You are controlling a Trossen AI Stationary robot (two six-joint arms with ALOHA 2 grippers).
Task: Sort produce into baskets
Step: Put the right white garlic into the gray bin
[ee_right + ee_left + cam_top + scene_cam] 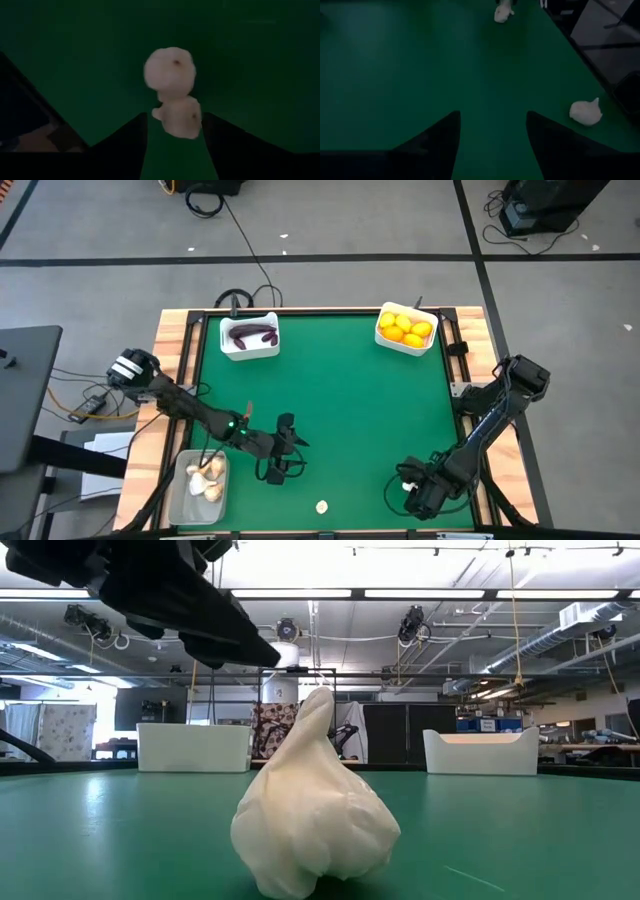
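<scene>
My right gripper points down at the table's near right. It stands open over two cream garlic bulbs that lie touching on the green mat. One bulb is between its fingertips, the other bulb just beyond. My left gripper hangs open above the mat at near left, with nothing between its fingers. A third garlic bulb lies by the near edge and looms large in the low view. My right gripper comes from above with one finger on either side of the nearer garlic bulb. Whether the fingers touch the bulb, I cannot tell. The bulb rests on the mat against the other bulb.
A clear basket with garlic bulbs sits at the near left corner. At the far left, a white basket holds dark purple eggplants. Another white basket with yellow citrus is at the far right. The mat's middle is bare.
</scene>
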